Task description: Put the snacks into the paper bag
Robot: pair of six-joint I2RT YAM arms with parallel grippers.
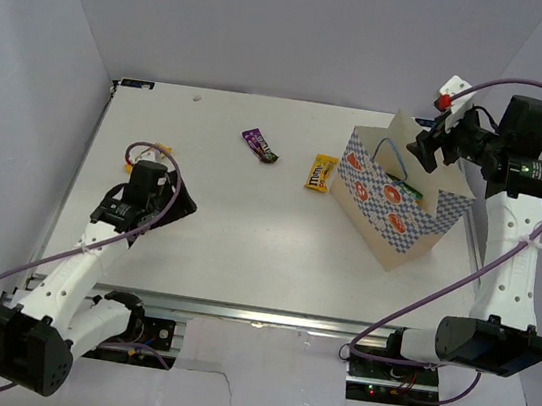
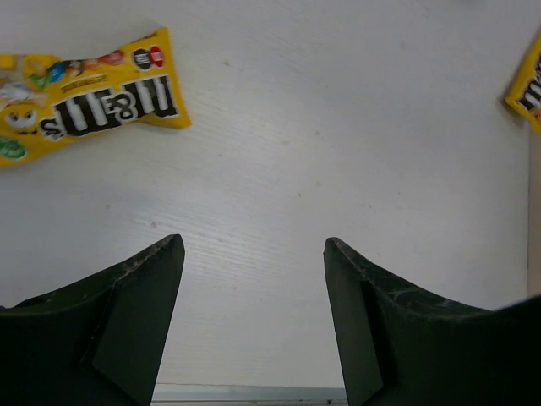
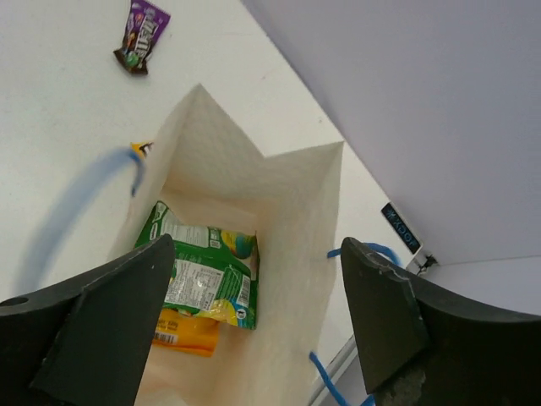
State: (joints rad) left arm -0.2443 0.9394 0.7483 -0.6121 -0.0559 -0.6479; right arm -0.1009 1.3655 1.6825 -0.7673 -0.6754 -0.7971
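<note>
I am holding my right claw (image 3: pixel 255 244) spread wide above the open mouth of the paper bag (image 3: pixel 296 211), and nothing is sitting between its fingers. Looking down through them, I am seeing a green packet (image 3: pixel 203 272) lying flat on the bottom of the bag, partly covering an orange pouch (image 3: pixel 188 335) beneath it. A blurred blue cord handle (image 3: pixel 76 203) is curving over the bag's left rim, and the purple packet (image 3: pixel 142 34) is lying on the tabletop (image 3: pixel 59 127) in the upper left of that view. From above, the bag (image 1: pixel 396 211) is standing upright at the right of the tabletop (image 1: pixel 244 250) with its checkered side showing, and my right claw (image 1: pixel 425 149) is hovering over its far upper edge. The purple packet (image 1: pixel 260 145) is lying near the upper middle, and a yellow M&M's pack (image 1: pixel 321 173) is lying just beside the bag's left side. My left claw (image 2: pixel 254 245) is also standing spread and empty, low over the tabletop at the left of the overhead view (image 1: pixel 178 206). In its wrist view a yellow M&M's packet (image 2: pixel 84 103) is lying at the upper left, apart from the fingers, and the corner of another yellow packet (image 2: pixel 529 83) is showing at the right edge.
</note>
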